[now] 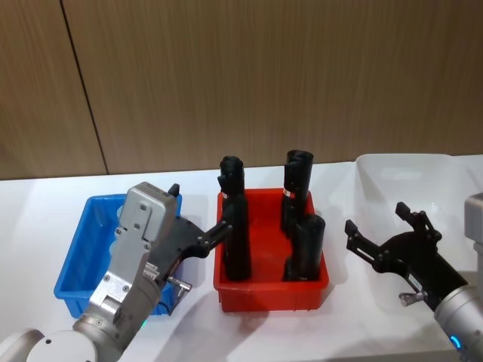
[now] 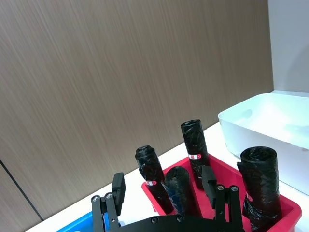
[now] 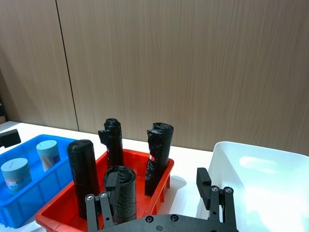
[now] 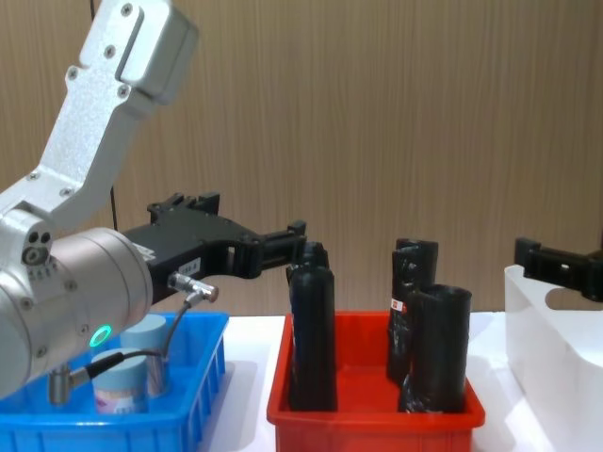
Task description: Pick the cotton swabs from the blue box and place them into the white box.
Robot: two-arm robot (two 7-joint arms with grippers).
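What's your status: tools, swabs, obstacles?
Left tool open by blue box; right tool open by white box. Two swabs in blue box. Red bin of rolls between boxes.

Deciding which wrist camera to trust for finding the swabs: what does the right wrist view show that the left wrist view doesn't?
Right wrist view's extras: two cotton swab tubs standing in the blue box, and the open right end effector up close. Left wrist view's extra: the open left end effector up close. Shared: the red bin holding four black rolls, the white box, the wood wall, and some of the blue box.
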